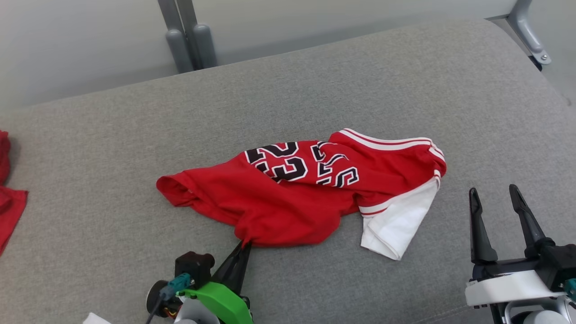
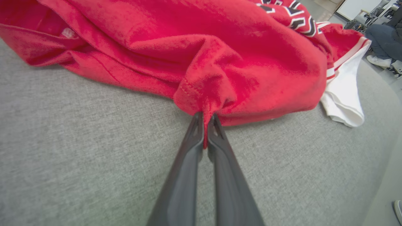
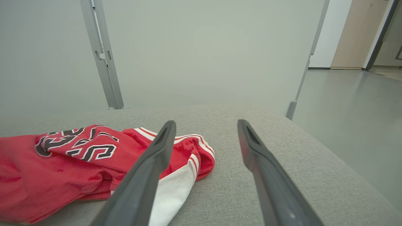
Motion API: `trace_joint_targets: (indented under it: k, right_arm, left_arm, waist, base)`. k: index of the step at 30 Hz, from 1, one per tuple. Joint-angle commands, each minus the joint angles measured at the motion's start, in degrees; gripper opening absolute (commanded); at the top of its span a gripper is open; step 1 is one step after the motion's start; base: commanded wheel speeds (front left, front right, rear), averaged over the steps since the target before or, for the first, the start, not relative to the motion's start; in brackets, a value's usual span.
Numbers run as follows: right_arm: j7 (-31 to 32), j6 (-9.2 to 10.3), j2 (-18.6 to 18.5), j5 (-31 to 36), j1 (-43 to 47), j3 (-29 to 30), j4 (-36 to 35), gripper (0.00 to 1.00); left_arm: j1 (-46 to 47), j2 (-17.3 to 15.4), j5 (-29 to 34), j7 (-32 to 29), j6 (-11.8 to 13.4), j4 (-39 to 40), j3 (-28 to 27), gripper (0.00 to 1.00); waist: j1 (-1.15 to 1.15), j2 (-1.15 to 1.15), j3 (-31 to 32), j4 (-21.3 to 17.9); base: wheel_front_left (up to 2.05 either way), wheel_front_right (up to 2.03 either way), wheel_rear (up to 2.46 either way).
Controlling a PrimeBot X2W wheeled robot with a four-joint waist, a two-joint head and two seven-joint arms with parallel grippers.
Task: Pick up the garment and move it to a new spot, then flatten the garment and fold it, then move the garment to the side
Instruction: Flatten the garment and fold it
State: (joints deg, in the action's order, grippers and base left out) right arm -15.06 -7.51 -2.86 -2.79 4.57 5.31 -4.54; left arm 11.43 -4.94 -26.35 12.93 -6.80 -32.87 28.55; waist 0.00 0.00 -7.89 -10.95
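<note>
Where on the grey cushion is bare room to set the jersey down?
Bare: the band between jersey and far cushion edge; the stretch between jersey and red cloth at left. Crowded: near edge, with left gripper pinching the hem and open right gripper.

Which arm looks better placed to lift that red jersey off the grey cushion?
Left, I'd judge. The left gripper is shut on a pinch of the red jersey at its near edge, while the right gripper stands open, off to the side of the white sleeve, touching nothing.
</note>
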Motion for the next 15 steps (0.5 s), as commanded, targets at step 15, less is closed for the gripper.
trace_joint_targets:
  k: [15]
  right_arm:
    - [-0.17, 0.03, -0.08, -0.55, -0.15, 0.16, 1.46, 1.0]
  left_arm:
    - [-21.09, -20.92, -15.45, -32.07, 1.8, 59.16, -2.08, 0.0]
  waist:
    - [0.0, 0.0, 0.68, 8.18]
  base:
    - [0.0, 0.0, 0.0]
